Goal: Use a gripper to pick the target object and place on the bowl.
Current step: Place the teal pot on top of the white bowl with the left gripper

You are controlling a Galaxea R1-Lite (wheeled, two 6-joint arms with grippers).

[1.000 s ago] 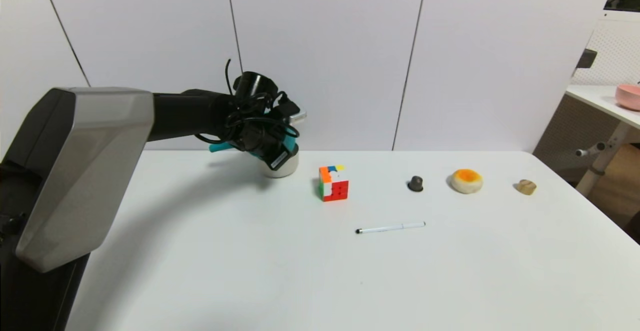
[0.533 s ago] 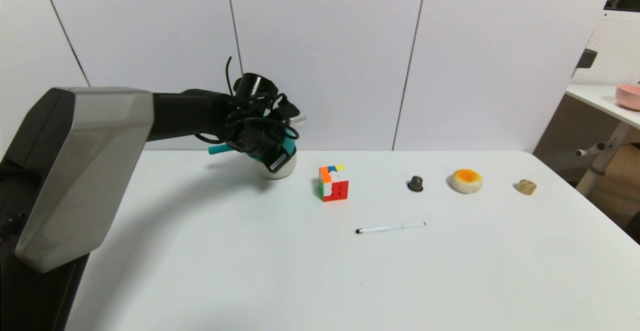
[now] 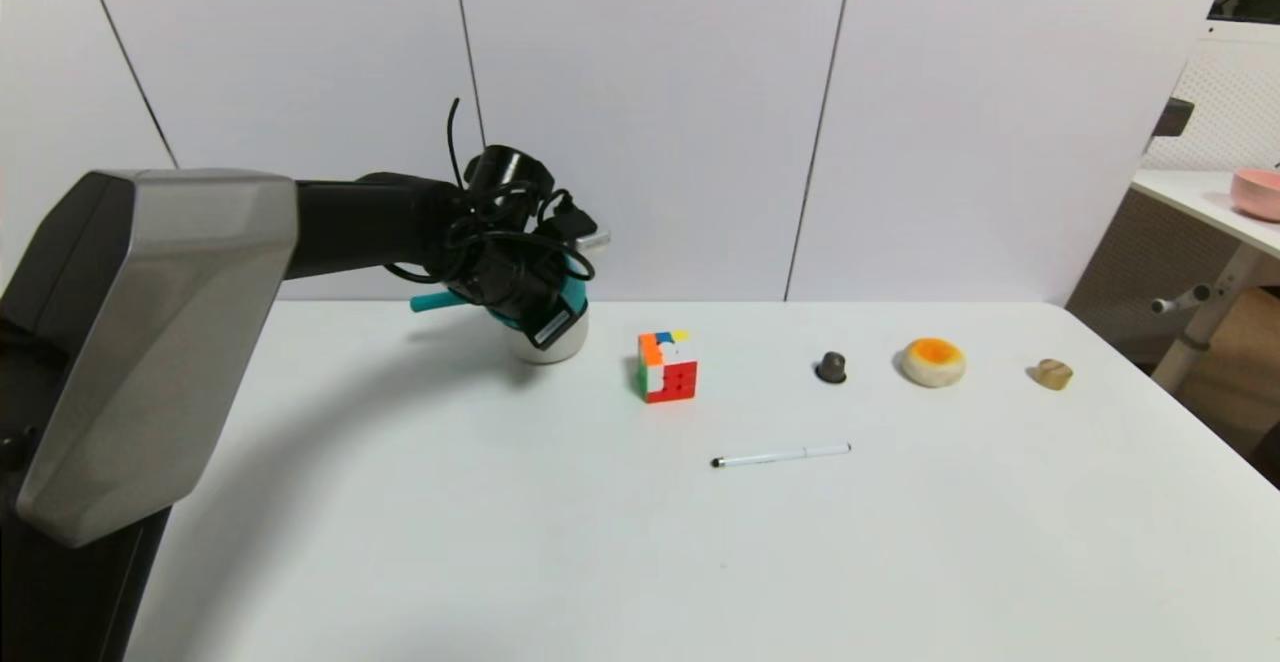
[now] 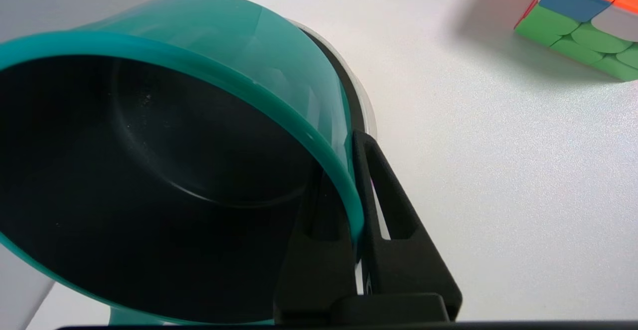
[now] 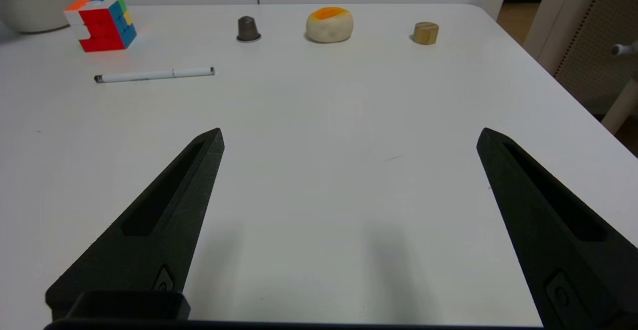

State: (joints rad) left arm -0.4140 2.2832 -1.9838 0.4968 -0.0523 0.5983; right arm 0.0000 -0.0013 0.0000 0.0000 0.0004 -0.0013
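Head view shows the left arm reaching across the far left of the white counter (image 3: 560,542), its black left end effector (image 3: 540,314), wrapped in looped cables, sitting directly over the small off-white round bowl (image 3: 556,347). Teal shows on either side of it: the long straight handle of the small teal saucepan (image 3: 432,300) juts out toward the left, above the counter. Left wrist view makes the grip plain: the two black fingers (image 4: 394,220) are drawn close together, pinching the saucepan's teal wall (image 4: 239,56), one finger inside against the dark grey interior and one outside. The saucepan is tilted in this view, and a pale rim of the bowl (image 4: 366,110) peeks out from just behind its side; whether the pan's base touches the bowl cannot be told.

Just to the right of the bowl stands a multicoloured puzzle cube (image 3: 667,366). Farther right along the same row sit a small dark grey cone-shaped capsule (image 3: 831,367), a round cream bun with an orange top (image 3: 933,361), and a small round wooden block (image 3: 1052,373), each apart from the next. A white pen with a dark tip (image 3: 781,456) lies nearer the robot, between the cube and the capsule.

Right wrist view shows the right end effector (image 5: 349,138) low over bare counter on the near side, its two black fingers spread wide with nothing between them.
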